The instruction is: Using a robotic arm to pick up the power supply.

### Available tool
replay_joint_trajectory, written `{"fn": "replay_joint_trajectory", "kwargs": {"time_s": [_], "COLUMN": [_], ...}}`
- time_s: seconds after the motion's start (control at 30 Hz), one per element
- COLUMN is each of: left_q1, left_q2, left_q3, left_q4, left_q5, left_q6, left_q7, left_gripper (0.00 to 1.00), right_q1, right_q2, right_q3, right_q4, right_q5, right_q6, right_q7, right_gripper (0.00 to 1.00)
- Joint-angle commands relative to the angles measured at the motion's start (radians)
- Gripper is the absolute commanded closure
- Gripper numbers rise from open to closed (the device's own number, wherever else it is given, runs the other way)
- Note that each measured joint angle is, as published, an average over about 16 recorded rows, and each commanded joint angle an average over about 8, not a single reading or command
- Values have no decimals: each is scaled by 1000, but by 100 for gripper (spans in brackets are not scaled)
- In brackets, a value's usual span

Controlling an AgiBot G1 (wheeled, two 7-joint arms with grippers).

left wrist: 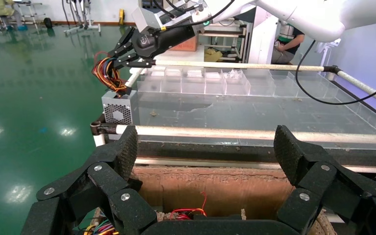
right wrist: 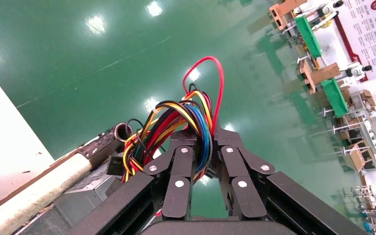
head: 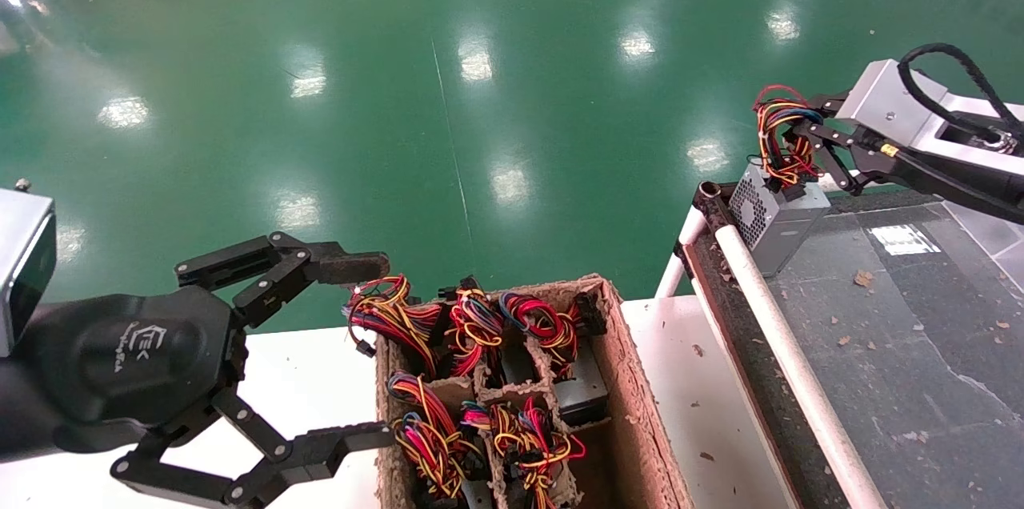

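Note:
The power supply (head: 772,217), a small grey box with a round fan grille, stands at the far-left corner of the dark belt surface (head: 896,349) on the right. Its looped bundle of red, yellow, blue and black wires (head: 784,137) rises above it. My right gripper (head: 800,133) is shut on that bundle; the right wrist view shows the wires (right wrist: 186,117) squeezed between the closed fingers (right wrist: 183,147). The left wrist view also shows the box (left wrist: 119,110). My left gripper (head: 372,349) stands wide open and empty at the left side of the cardboard box (head: 632,381).
The cardboard box holds several more power supplies with coloured wire bundles (head: 480,413) in divided cells. It rests on a white table (head: 304,381). A white rail (head: 792,365) borders the belt surface. Green floor lies beyond.

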Motion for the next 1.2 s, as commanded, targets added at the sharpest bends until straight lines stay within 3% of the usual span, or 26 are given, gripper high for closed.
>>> {"fn": "replay_joint_trajectory", "kwargs": {"time_s": [0.03,0.6,1.0,1.2], "left_q1": [0,0,0,0], "left_q2": [0,0,0,0], "left_q3": [0,0,0,0], "left_q4": [0,0,0,0], "left_q5": [0,0,0,0], "left_q6": [0,0,0,0], "left_q7": [0,0,0,0], "left_gripper": [0,0,0,0], "right_q1": [2,7,-19,-39], "right_q2": [-3,41,84,83], "right_q3": [-3,-7,99,112], "right_q4": [-1,28,35,32], "right_q5": [-7,4,205,279], "right_q6": [0,-66,-44,-78], "right_q7": [6,42,52,55], "right_gripper": [0,0,0,0]}}
